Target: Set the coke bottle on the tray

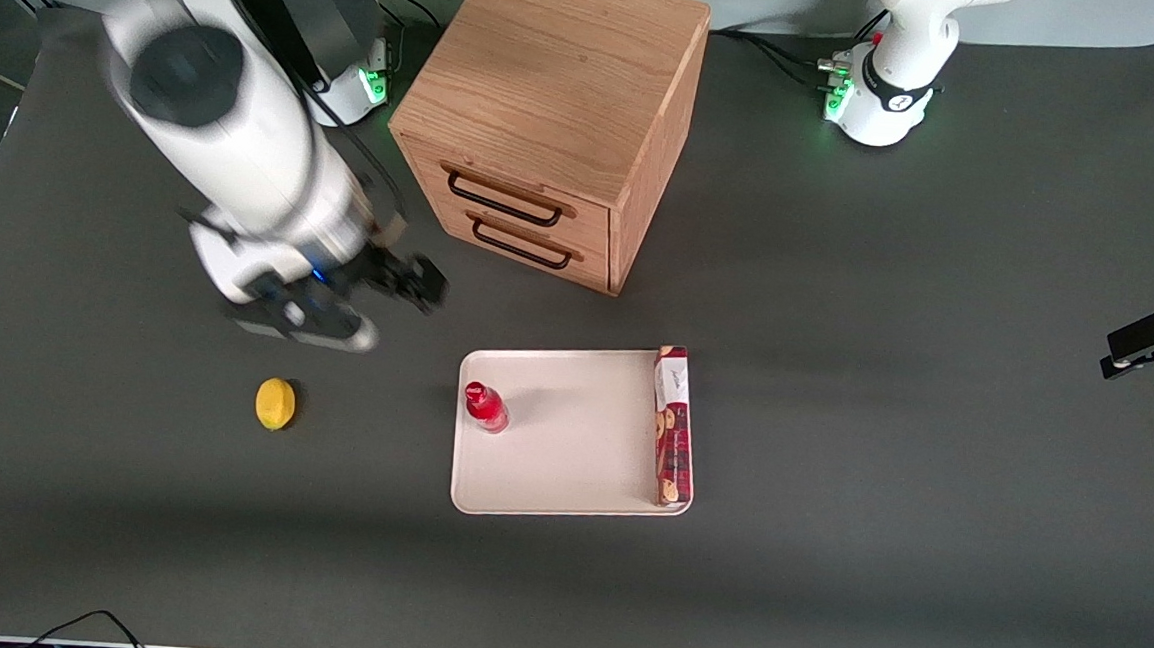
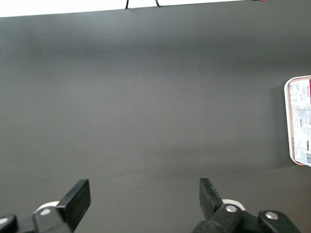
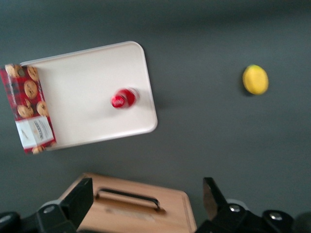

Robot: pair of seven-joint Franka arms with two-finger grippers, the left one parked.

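Note:
The small red coke bottle (image 1: 485, 407) (image 3: 124, 98) stands upright on the cream-white tray (image 1: 568, 464) (image 3: 82, 77), close to the tray edge that faces the working arm's end. My right gripper (image 1: 394, 288) (image 3: 148, 199) hangs above the bare table, apart from the bottle, between the tray and the wooden drawer cabinet and farther from the front camera than the bottle. Its fingers are spread wide and hold nothing.
A long red cookie box (image 1: 673, 426) (image 3: 28, 109) lies along the tray's edge toward the parked arm's end. A yellow lemon (image 1: 276, 404) (image 3: 255, 79) sits on the table toward the working arm's end. The wooden two-drawer cabinet (image 1: 560, 113) (image 3: 131, 208) stands farther back.

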